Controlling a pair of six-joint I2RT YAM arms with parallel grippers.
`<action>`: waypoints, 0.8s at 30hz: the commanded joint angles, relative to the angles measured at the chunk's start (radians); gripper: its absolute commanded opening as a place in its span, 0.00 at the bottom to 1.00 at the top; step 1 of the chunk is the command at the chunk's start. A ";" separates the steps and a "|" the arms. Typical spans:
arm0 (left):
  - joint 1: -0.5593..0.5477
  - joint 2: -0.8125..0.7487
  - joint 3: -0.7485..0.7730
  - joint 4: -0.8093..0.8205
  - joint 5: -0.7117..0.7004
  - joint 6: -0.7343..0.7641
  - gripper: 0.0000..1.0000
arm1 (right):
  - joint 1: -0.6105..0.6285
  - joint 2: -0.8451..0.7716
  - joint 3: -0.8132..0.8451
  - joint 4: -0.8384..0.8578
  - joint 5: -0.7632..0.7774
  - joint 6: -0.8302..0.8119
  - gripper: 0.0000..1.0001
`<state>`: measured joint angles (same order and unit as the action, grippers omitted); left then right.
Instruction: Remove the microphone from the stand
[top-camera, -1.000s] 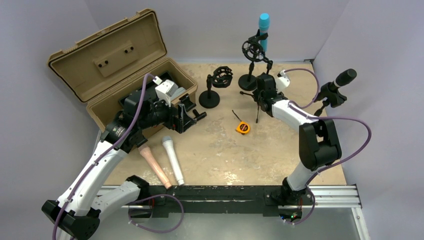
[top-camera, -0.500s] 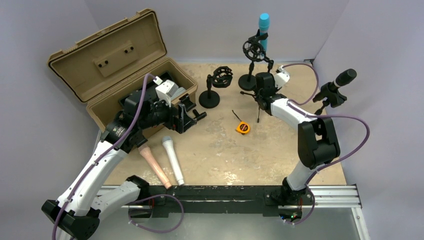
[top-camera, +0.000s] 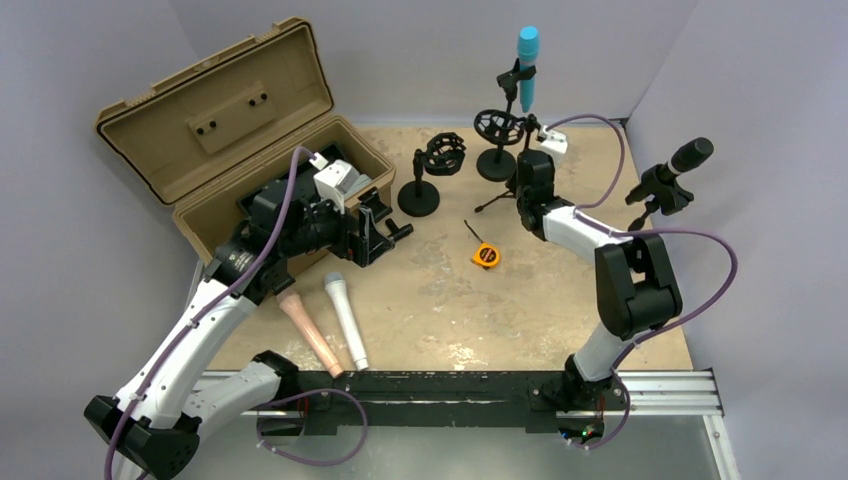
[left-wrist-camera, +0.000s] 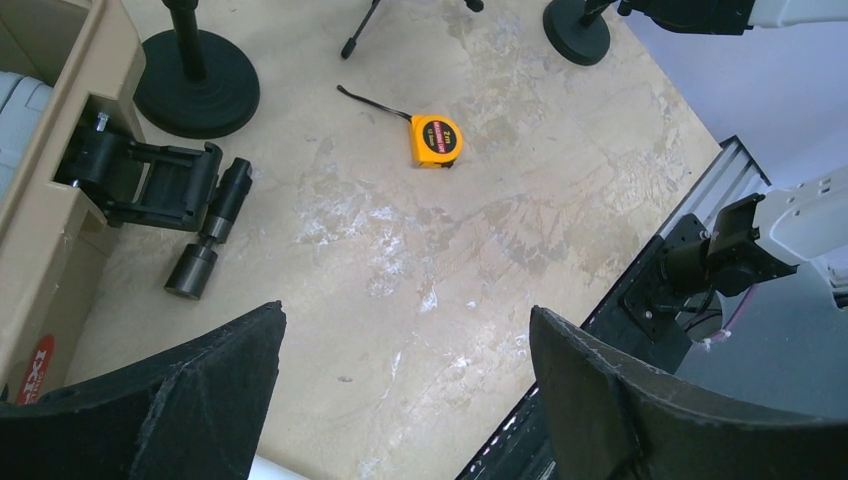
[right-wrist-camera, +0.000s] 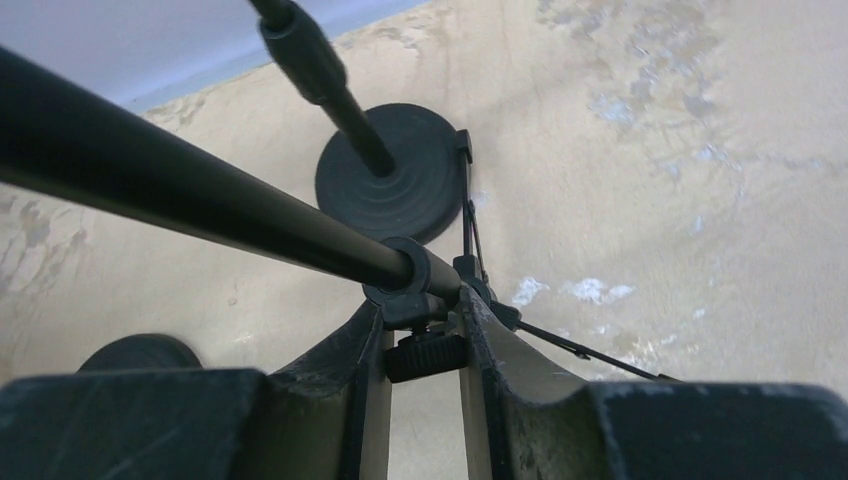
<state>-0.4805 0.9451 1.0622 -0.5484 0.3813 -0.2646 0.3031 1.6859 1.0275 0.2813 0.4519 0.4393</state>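
blue microphone (top-camera: 527, 52), black stand (right-wrist-camera: 200, 205), tan case (top-camera: 220, 100)

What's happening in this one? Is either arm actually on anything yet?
The right gripper is closed around the small knob at the hub of the tripod stand, which appears to be the one carrying the empty round mount. The blue microphone is not yet off its stand. The left gripper hangs open above the table beside the tan toolbox, holding nothing.
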 joint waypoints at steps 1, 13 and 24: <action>-0.013 0.003 0.030 0.013 -0.010 0.029 0.89 | 0.004 0.014 0.028 0.103 -0.065 -0.168 0.13; -0.016 0.014 0.033 0.010 -0.007 0.030 0.89 | -0.022 -0.153 -0.082 0.093 -0.322 -0.109 0.85; -0.017 0.020 0.033 0.011 -0.007 0.030 0.89 | -0.194 -0.217 -0.178 0.176 -0.640 -0.091 0.85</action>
<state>-0.4927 0.9668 1.0622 -0.5491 0.3729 -0.2642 0.1333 1.4895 0.8761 0.3923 -0.0521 0.3313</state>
